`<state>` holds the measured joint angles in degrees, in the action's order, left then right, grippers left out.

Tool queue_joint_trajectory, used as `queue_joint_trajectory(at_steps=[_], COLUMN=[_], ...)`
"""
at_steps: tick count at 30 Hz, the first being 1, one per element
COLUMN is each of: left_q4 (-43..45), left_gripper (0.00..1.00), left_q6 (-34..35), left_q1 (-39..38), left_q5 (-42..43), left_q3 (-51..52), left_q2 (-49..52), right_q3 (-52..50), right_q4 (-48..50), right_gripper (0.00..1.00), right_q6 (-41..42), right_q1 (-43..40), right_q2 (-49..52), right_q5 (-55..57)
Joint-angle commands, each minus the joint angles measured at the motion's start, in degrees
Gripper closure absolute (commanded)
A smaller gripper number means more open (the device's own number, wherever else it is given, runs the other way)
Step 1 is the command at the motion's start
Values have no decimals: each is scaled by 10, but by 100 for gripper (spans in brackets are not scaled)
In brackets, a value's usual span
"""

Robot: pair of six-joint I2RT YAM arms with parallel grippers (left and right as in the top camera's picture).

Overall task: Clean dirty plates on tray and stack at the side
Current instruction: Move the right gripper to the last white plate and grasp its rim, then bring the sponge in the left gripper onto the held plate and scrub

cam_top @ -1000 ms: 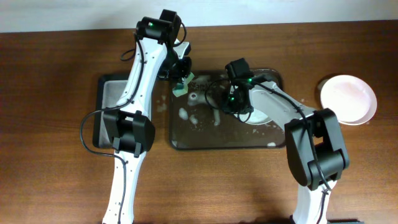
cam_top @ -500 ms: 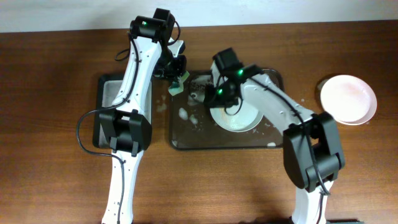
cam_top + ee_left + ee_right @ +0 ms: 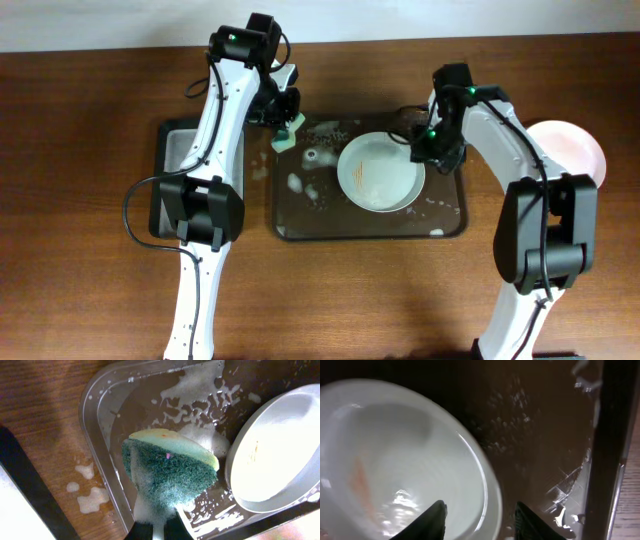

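Now my right claw (image 3: pixel 480 512) gapes astride the plate (image 3: pixel 395 460) rim, maybe touching; left claw (image 3: pixel 154 531) clamps the sponge (image 3: pixel 170 467)

No writing, label, brand mark, number or sign can be read in any view. The round white shallow plate (image 3: pixel 380 172) at the centre of the overhead frame is plain, as are the large dark brown rectangular tray (image 3: pixel 370 236) under it and the green-and-yellow foamy sponge (image 3: pixel 170 467) in the middle of the left wrist frame.
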<state>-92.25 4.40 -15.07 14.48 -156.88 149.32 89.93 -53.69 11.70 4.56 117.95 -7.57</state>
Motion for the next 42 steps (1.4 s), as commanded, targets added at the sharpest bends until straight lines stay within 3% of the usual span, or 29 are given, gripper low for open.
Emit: queue_joint_trajectory(at_steps=[1, 6, 10, 15, 24, 34, 42], left_q4=[2, -2, -2, -2, -9, 2, 142], left_gripper=[100, 100, 100, 100, 100, 100, 100], left_q6=[8, 8, 8, 8, 8, 8, 33], left_q1=[-2, -2, -2, -2, -5, -66, -123], left_q5=[-4, -4, -4, -4, -1, 13, -30], left_q3=[-7, -7, -7, -7, -7, -7, 39], left_q2=[-21, -21, -21, -21, -21, -21, -17], right_q3=[-44, -64, -65, -65, -65, -65, -65], right_q4=[25, 52, 69, 73, 92, 114, 117], right_gripper=[55, 55, 64, 66, 96, 96, 96], right_q6=[-23, -23, -17, -8, -9, -5, -5], right_q1=[-7, -29, -35, -31, -31, -31, -31], right_q2=[7, 7, 12, 44, 62, 62, 62], right_q5=[11, -49, -77, -92, -102, -105, -110])
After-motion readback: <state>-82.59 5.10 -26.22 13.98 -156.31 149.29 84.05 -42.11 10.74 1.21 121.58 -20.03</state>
